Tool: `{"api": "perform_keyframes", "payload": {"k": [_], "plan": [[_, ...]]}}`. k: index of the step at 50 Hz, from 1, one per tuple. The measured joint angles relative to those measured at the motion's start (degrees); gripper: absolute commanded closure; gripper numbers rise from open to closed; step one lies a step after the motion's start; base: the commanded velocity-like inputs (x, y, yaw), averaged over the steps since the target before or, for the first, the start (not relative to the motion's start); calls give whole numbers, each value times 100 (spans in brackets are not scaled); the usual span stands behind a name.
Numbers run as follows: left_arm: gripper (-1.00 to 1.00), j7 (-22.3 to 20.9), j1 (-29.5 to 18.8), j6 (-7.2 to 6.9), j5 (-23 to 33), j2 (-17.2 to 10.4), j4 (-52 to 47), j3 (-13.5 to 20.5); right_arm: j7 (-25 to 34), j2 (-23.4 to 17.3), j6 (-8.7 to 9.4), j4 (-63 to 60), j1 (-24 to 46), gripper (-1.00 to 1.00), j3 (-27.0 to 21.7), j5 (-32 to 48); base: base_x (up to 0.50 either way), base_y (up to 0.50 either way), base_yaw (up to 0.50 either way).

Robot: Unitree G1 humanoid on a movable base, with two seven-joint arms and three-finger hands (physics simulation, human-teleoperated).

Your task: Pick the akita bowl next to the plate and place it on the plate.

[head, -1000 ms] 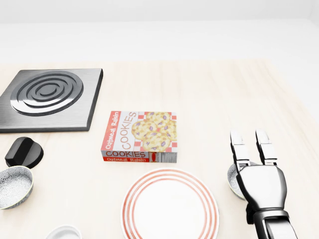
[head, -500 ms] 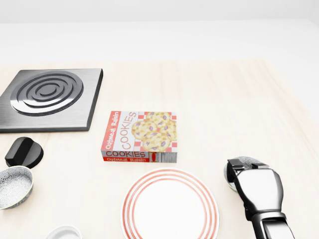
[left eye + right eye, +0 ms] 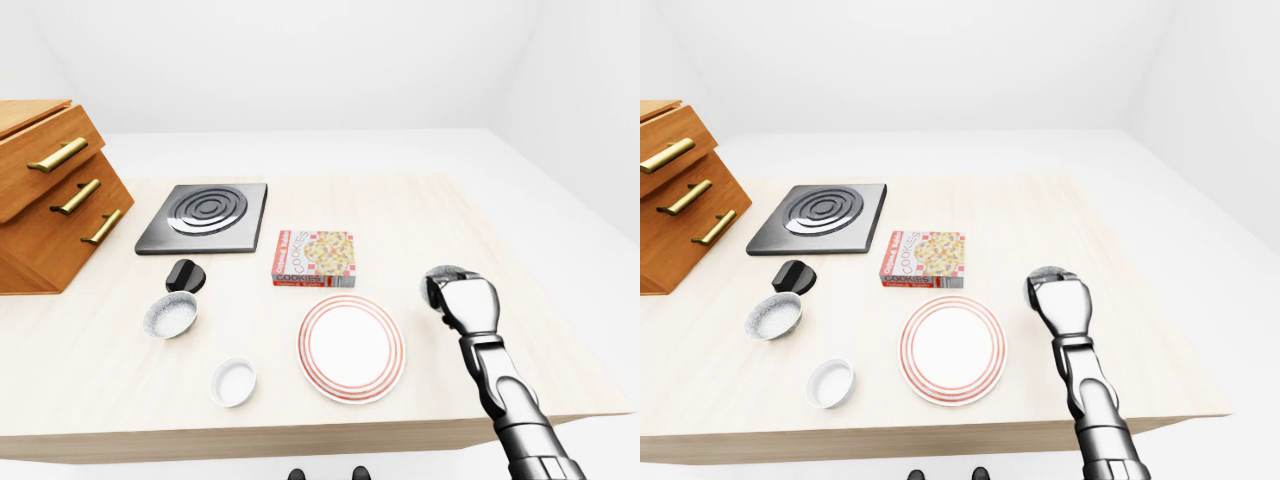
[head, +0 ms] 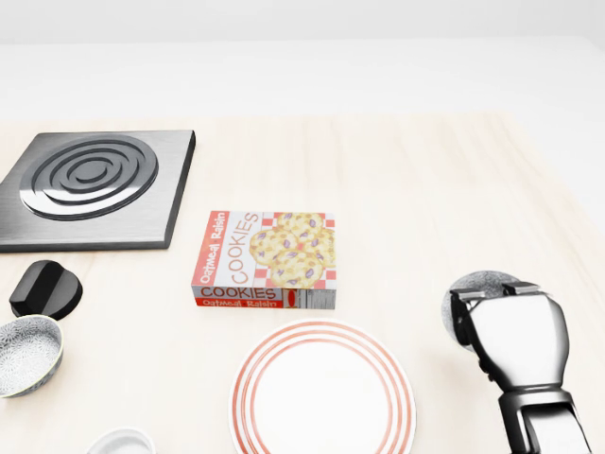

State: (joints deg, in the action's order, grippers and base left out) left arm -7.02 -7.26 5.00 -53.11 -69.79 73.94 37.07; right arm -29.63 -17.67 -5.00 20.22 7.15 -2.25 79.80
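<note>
The right hand (image 4: 515, 342) grips the akita bowl (image 4: 476, 282) (beside the plate (image 4: 321, 397)).

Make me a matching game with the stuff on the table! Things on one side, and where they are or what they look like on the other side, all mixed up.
Things:
1. akita bowl
2. plate
3. cookie box
4. stove burner

Clues:
A. dark, with round rings, at the top left of the head view
B. white with red rings, nothing on it
C. held in the right hand
D. lying flat just above the plate in the head view

Pairs: 1-C, 2-B, 3-D, 4-A.
</note>
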Motion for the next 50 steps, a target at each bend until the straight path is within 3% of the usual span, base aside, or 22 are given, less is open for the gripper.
{"api": "perform_keyframes", "payload": {"k": [22,50], "plan": [[-100,-7,15,0,-7,1,-5,9,397,182,0,-2032,-446,100,-567,43,0,0,0],[-100,-13,18,0,-13,-1,-4,12,1034,679,0,-3672,-830,100,-384,272,0,0,0]]}}
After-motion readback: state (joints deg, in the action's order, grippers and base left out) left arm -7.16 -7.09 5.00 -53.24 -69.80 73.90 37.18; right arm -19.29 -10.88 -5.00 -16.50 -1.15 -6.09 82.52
